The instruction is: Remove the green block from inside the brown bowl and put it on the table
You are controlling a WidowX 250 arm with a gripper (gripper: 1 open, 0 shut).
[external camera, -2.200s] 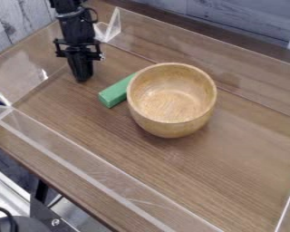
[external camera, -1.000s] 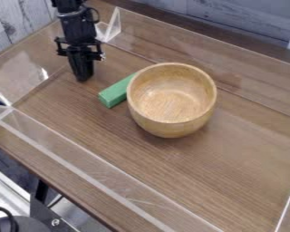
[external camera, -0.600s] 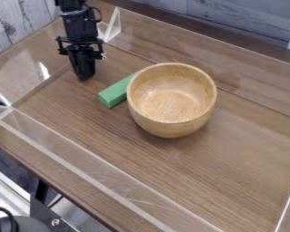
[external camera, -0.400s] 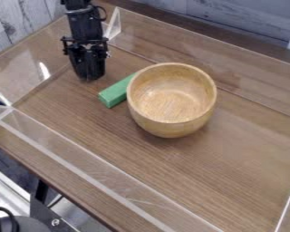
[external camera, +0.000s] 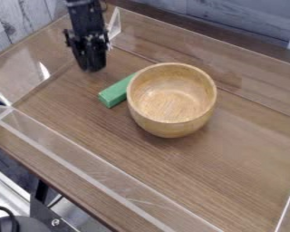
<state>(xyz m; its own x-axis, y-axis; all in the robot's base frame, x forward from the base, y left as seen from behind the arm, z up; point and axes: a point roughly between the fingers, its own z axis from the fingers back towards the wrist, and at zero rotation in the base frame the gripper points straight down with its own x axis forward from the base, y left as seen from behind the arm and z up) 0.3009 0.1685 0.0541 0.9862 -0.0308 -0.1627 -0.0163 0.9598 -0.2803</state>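
Camera: green block (external camera: pixel 113 91) lies diagonally, touching brown bowl (external camera: pixel 173 99)

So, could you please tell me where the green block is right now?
The green block lies on the table, out of the bowl and right against its left outer wall in the camera view, below and right of the hand.

One camera only, mounted high off a near corner of the table (external camera: pixel 220 168), looking down at a slant across it. The far acrylic wall (external camera: pixel 220 41) runs diagonally across the top; close enough that the tabletop fills the view.
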